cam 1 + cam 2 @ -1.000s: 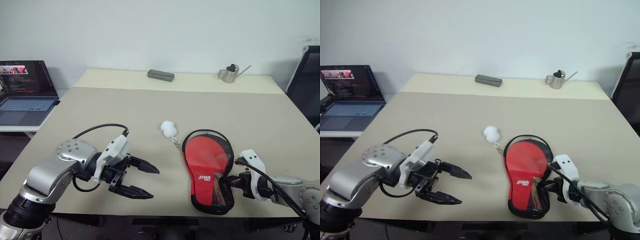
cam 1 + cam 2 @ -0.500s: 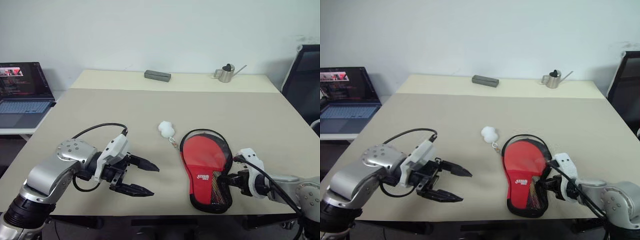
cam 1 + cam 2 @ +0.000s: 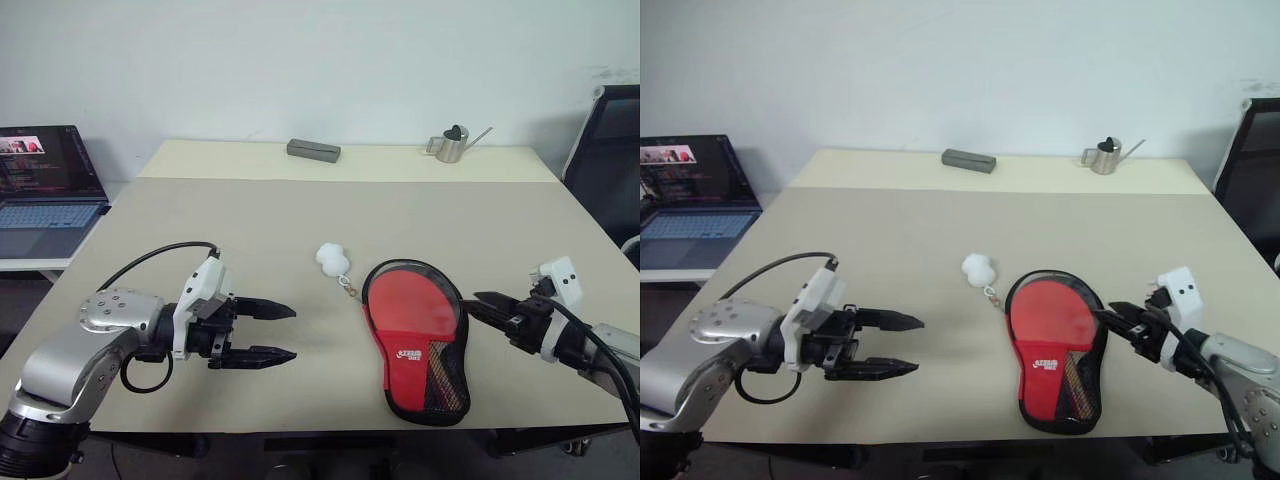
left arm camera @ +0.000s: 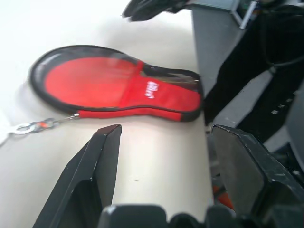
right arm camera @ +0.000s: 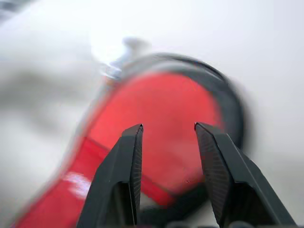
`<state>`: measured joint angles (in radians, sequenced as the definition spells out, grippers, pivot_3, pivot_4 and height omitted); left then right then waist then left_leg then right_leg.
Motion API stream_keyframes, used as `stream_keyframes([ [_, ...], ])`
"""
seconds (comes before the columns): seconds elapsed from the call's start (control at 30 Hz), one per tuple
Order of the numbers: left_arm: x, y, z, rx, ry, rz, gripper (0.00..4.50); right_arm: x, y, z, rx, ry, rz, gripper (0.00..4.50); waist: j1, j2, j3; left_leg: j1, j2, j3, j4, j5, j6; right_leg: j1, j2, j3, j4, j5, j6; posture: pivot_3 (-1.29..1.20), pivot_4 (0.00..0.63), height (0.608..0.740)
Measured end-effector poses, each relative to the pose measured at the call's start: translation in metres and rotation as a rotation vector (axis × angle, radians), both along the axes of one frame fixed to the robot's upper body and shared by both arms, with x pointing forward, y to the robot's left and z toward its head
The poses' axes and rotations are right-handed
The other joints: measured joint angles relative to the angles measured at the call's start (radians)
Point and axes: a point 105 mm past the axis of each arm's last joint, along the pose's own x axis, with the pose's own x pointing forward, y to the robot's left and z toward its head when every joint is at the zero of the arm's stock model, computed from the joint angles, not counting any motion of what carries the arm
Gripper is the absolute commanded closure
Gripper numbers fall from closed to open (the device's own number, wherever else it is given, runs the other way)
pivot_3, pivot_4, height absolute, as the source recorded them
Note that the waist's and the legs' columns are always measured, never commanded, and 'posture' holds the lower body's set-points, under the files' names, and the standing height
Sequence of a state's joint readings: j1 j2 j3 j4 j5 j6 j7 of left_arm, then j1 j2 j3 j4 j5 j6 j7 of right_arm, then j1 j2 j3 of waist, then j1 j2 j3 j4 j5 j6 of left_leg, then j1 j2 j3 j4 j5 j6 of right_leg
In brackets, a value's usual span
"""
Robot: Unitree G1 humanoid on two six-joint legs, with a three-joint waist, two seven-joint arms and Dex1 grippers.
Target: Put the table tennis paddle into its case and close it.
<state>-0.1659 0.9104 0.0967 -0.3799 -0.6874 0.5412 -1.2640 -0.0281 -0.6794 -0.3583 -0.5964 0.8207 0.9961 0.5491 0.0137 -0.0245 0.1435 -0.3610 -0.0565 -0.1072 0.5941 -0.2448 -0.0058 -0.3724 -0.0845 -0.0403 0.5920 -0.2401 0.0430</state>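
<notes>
Now right hand [image 3: 484,300] (fingers parted) beside case [image 3: 418,340].

Case [image 3: 418,340] lies on the table [image 3: 300,220] near its front edge, right of centre, charm [image 3: 331,258] just behind-left of it. Left gripper [image 3: 268,332] well left of the case, right gripper [image 3: 480,300] just right. Watering can [image 3: 455,145] and flat box [image 3: 313,150] at the far edge, laptop [image 3: 45,190] off left.

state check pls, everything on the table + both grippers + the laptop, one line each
case: flat on the table, red panel up, free of both grippers.
white charm: on the table beside the case, on its zipper chain.
left gripper: open, empty, above the table.
right gripper: open, empty, just off the case's edge.
laptop: lid open, screen lit.
watering can: upright.
grey block: lying flat.
</notes>
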Motion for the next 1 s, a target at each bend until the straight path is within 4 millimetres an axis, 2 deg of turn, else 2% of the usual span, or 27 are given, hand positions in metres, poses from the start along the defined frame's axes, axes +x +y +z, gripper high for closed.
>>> stream_keyframes([
  [0.1, 0.008, 0.005, 0.003, -0.018, -0.024, 0.065, 1.22, 0.004, 0.024, 0.014, 0.030, -0.076, 0.121, 2.04, -0.003, 0.000, 0.001, 0.000, 0.000, 0.000, 0.000, 0.000, 0.000, 0.000, 0.000, 0.000, 0.000, 0.000, 0.000, 0.00, 0.150, 0.740],
  [0.17, 0.021, 0.010, 0.004, -0.053, -0.042, 0.155, 1.22, 0.007, 0.041, 0.020, 0.029, -0.130, 0.217, 1.32, -0.004, 0.000, 0.001, 0.003, 0.000, -0.001, 0.000, 0.000, 0.000, -0.001, 0.000, 0.000, 0.000, 0.000, 0.000, 0.00, 0.150, 0.740],
  [0.3, 0.047, 0.023, 0.005, -0.095, -0.079, 0.347, 1.22, 0.015, 0.056, 0.011, -0.013, -0.174, 0.321, 0.03, -0.001, -0.003, 0.001, 0.003, -0.002, -0.001, 0.000, 0.000, 0.000, -0.001, -0.001, 0.000, 0.000, 0.001, 0.001, 0.00, 0.150, 0.740],
  [0.4, 0.060, 0.029, 0.009, -0.107, -0.108, 0.444, 1.22, 0.016, 0.062, 0.000, -0.020, -0.160, 0.390, 0.03, 0.003, -0.005, -0.001, 0.002, -0.002, -0.001, 0.000, 0.000, -0.001, -0.001, -0.001, 0.000, -0.001, 0.004, 0.006, 0.00, 0.150, 0.740],
  [0.53, 0.063, 0.036, 0.010, -0.095, -0.109, 0.488, 1.22, 0.016, 0.060, -0.016, -0.041, -0.124, 0.443, 0.03, 0.004, -0.005, -0.001, 0.002, -0.002, -0.001, 0.000, 0.000, -0.001, -0.001, -0.001, 0.001, 0.000, 0.003, 0.006, 0.00, 0.150, 0.740],
  [0.63, 0.064, 0.043, 0.009, -0.066, -0.107, 0.506, 1.22, 0.025, 0.053, -0.027, -0.070, -0.115, 0.432, 0.03, 0.004, -0.004, 0.000, 0.003, -0.002, -0.001, 0.000, 0.000, -0.001, -0.001, -0.001, 0.001, 0.001, 0.001, 0.001, 0.00, 0.150, 0.740],
  [0.77, 0.076, 0.056, 0.005, -0.018, -0.122, 0.566, 1.22, 0.039, 0.050, -0.035, -0.108, -0.149, 0.411, 0.03, 0.004, -0.004, -0.001, 0.004, -0.002, -0.001, 0.000, 0.000, -0.001, -0.001, -0.001, 0.001, 0.002, 0.001, 0.001, 0.00, 0.150, 0.740],
  [1.0, 0.084, 0.037, -0.009, -0.029, -0.104, 0.543, 1.22, 0.051, 0.058, -0.048, -0.167, -0.230, 0.393, 0.03, 0.004, -0.008, -0.003, 0.003, -0.003, -0.001, 0.000, 0.000, -0.002, -0.001, -0.001, 0.001, 0.002, 0.004, 0.006, 0.00, 0.150, 0.740],
])
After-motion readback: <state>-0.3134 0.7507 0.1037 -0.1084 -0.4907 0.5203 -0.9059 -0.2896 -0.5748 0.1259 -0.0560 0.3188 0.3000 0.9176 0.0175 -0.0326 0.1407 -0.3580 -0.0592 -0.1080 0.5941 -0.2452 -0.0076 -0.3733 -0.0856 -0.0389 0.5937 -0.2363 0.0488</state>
